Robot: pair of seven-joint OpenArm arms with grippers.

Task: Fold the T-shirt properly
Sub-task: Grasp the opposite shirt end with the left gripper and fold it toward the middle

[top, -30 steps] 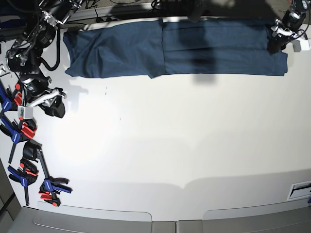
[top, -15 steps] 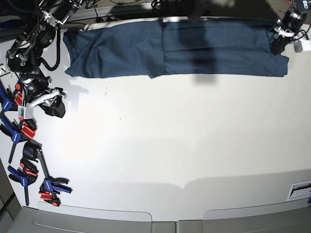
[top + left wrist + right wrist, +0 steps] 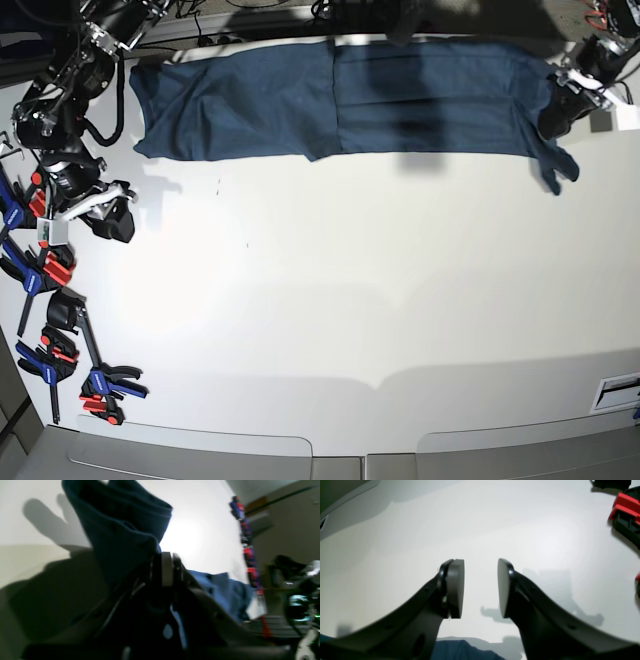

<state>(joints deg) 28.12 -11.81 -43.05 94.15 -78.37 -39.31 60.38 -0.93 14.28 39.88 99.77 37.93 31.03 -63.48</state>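
The pinched layers could slip out of the left gripper (image 3: 556, 112), clenched on the T-shirt (image 3: 400, 95) edge at upper right of the base view, bunching the fold. The T-shirt lies along the counter (image 3: 350, 300) top edge. The right gripper (image 3: 480, 587), released, hovers at far left.
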